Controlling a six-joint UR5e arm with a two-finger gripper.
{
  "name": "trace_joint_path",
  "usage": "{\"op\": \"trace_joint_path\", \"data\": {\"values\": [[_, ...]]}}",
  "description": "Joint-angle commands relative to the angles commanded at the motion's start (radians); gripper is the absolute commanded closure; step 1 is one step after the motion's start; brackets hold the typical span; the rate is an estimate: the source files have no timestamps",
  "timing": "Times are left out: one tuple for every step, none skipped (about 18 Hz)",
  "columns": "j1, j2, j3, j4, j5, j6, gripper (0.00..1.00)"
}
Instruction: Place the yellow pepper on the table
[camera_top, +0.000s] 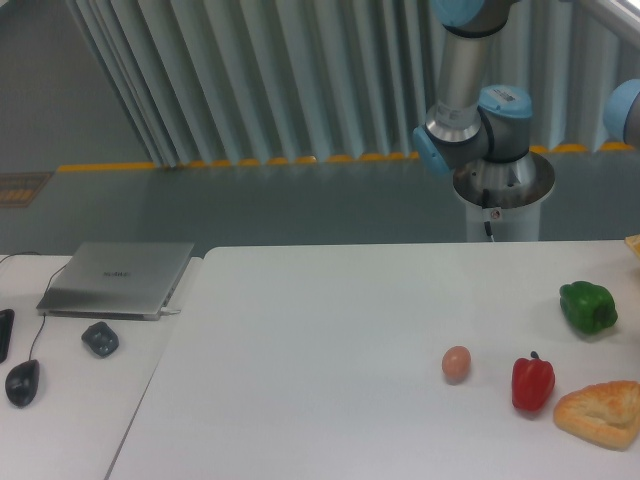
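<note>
Arm (470, 90) stands behind the far edge of the bench (320, 340), toward its right end: silver base column, blue-capped joints, one link rising straight up out of the top of the view, another joint just showing at the right edge. The wrist and fingers lie outside the view, so whether they are apart or together, and what they hold, cannot be told. Yellow pepper is not visible anywhere. Along the bench's right side: green pepper (588, 306) near the right edge, red pepper (532, 382) nearer the front, an egg (456, 364) just left of it, a bread piece (603, 413) at the front right corner. On the smaller desk to the left: closed laptop (118, 279), mouse (22, 382).
</note>
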Motion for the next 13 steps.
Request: {"op": "trace_joint_path", "data": {"values": [[0.003, 0.002, -0.002, -0.002, 0.0, 0.0, 0.0], [0.003, 0.003, -0.003, -0.002, 0.0, 0.0, 0.0], [0.003, 0.003, -0.006, -0.002, 0.0, 0.002, 0.0], [-0.001, 0.005, -0.009, -0.005, 0.0, 0.003, 0.0], [-0.005, 0.008, -0.011, -0.005, 0.002, 0.003, 0.0], [0.0, 0.037, -0.02, -0.003, 0.002, 0.003, 0.0], [0.003, 0.041, -0.026, -0.003, 0.0, 0.002, 0.0], [0.008, 0.043, -0.028, 0.0, 0.011, 0.0, 0.0], [0.027, 0.044, -0.029, -0.003, 0.014, -0.011, 0.0], [0.056, 0.048, -0.038, -0.005, 0.014, -0.012, 0.0], [0.084, 0.057, -0.054, -0.002, 0.009, -0.011, 0.0], [0.104, 0.07, -0.069, 0.003, 0.011, -0.011, 0.0], [0.123, 0.078, -0.081, 0.005, 0.006, -0.011, 0.0]]}}
